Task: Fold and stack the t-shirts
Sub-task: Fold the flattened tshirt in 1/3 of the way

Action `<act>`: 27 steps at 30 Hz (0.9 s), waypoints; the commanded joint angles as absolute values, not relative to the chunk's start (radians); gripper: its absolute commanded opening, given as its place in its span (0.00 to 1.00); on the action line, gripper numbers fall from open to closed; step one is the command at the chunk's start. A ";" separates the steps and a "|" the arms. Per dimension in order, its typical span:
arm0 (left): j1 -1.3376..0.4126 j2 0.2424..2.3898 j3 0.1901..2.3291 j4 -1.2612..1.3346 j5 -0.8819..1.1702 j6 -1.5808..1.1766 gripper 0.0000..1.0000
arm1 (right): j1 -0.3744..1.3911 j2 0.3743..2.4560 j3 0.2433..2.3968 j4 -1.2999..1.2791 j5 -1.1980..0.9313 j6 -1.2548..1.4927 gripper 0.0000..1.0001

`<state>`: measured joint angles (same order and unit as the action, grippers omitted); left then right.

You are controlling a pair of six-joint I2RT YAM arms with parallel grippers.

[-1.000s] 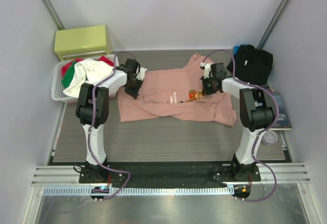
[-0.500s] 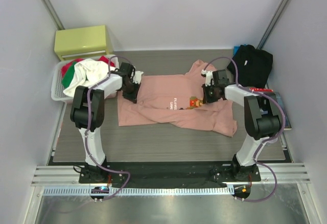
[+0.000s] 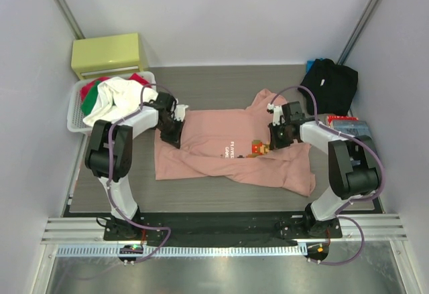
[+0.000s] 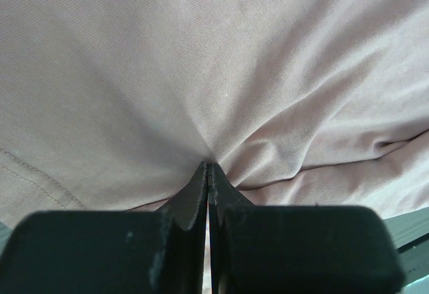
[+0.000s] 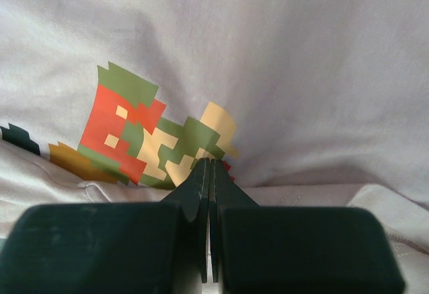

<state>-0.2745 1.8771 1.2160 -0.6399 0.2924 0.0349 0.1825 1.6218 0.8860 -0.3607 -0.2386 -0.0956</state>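
While the large salmon-pink cloth t-shirt (image 3: 208,133) is lying spread between them, the left gripper (image 4: 208,168) and right gripper (image 5: 210,165) are pinching folds at its left and right sides.

Left arm (image 3: 120,197), right arm (image 3: 323,203): white links, black joints, purple cables. Left tool (image 4: 208,173), right tool (image 5: 209,168) matte black.

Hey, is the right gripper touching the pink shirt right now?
Touching. The right wrist view shows the right gripper clamped shut on a pinched fold of the pink shirt.
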 commanded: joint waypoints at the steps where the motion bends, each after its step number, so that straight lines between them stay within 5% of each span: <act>1: -0.284 1.878 1.163 -0.687 0.284 0.049 0.00 | 0.190 1.572 0.870 -0.388 -0.249 -0.084 0.01; 19: -0.305 1.735 1.103 -0.583 0.160 0.120 0.00 | 0.207 1.502 0.854 -0.341 -0.190 -0.098 0.01; 27: -0.310 1.548 1.103 -0.551 0.075 0.167 0.00 | 0.229 1.318 0.873 -0.344 -0.123 -0.129 0.01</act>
<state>-0.3042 1.6798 1.0878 -0.6056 0.1467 0.1184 0.2184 1.4261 0.8345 -0.3706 -0.1658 -0.1081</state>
